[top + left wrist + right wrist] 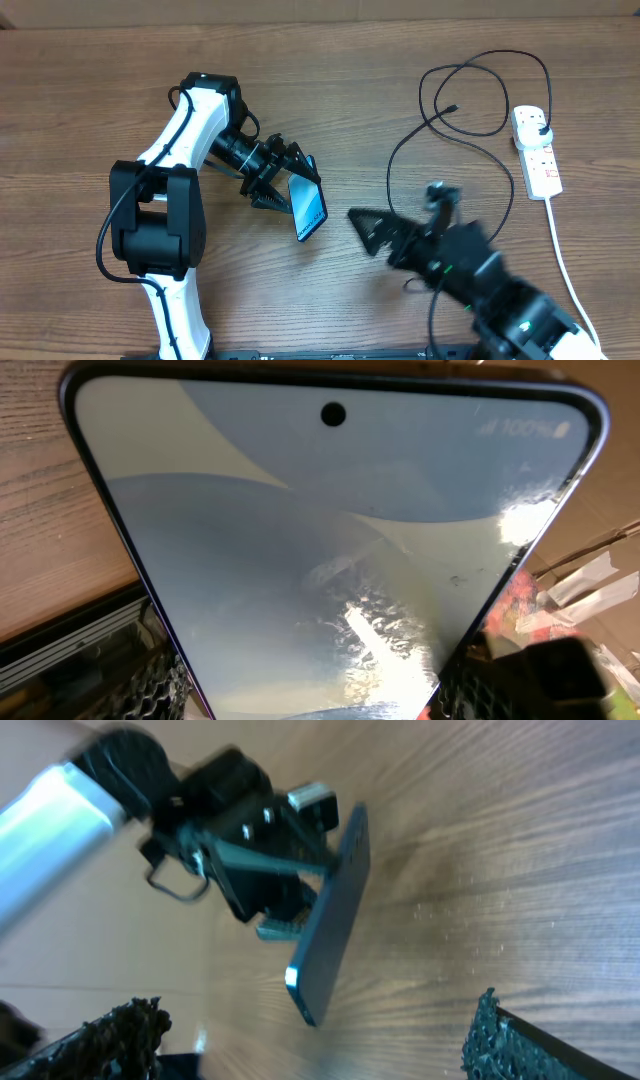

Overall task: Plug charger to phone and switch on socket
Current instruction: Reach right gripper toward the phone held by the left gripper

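My left gripper point(285, 180) is shut on the phone point(309, 209) and holds it tilted above the table left of centre. The phone's blue-grey screen point(330, 550) fills the left wrist view, and it shows edge-on in the right wrist view point(330, 920). My right gripper point(368, 228) is open and empty, a short way right of the phone, pointing at it. The charger, a thin black cable point(470, 140), lies looped at the back right, its small connector point(454, 108) free on the table and its plug point(541, 130) in the socket. The socket, a white power strip point(536, 150), lies at the far right.
The strip's thick white cord point(565, 260) runs toward the front right beside my right arm. The wooden table point(350, 80) lies bare at the back centre, and between the grippers.
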Robot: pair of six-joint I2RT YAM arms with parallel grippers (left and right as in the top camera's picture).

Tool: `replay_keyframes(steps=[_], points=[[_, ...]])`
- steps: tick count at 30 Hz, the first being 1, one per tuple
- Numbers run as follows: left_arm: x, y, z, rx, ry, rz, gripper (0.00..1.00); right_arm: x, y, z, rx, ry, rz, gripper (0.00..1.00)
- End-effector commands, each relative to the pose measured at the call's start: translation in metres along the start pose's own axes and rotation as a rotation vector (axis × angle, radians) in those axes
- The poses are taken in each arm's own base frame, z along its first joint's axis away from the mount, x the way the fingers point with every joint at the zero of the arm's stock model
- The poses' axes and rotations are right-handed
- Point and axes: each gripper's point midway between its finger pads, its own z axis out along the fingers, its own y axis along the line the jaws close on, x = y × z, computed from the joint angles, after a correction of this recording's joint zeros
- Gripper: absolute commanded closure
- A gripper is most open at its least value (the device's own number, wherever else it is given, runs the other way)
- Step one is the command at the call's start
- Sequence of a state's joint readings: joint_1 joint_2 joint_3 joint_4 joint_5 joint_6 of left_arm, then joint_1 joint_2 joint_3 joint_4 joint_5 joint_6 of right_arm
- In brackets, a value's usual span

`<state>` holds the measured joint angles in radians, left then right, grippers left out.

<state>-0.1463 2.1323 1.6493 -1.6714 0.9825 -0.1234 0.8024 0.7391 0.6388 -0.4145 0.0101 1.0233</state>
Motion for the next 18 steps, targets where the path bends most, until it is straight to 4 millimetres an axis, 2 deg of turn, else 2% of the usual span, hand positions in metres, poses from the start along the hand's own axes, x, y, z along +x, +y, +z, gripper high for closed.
replay_keyframes(steps=[1, 5, 9, 14, 18], points=[[0.001, -0.013, -0.002, 0.045, -0.003, 0.031, 0.48, -0.019, 0.000, -0.003, 0.103, -0.245, 0.015, 0.01], [0.001, -0.013, -0.002, 0.045, -0.003, 0.032, 0.48, -0.006, 0.012, 0.006, 0.106, -0.341, 0.014, 0.00], [0.000, -0.014, -0.002, 0.046, -0.005, 0.036, 0.48, 0.015, 0.032, 0.028, 0.047, -0.311, 0.006, 0.01], [-0.001, -0.014, -0.002, 0.046, -0.008, 0.040, 0.48, 0.031, 0.020, 0.060, 0.101, -0.297, -0.025, 0.00], [-0.001, -0.014, -0.002, 0.046, -0.011, 0.045, 0.48, 0.038, 0.020, 0.078, 0.097, -0.300, -0.022, 0.00]])
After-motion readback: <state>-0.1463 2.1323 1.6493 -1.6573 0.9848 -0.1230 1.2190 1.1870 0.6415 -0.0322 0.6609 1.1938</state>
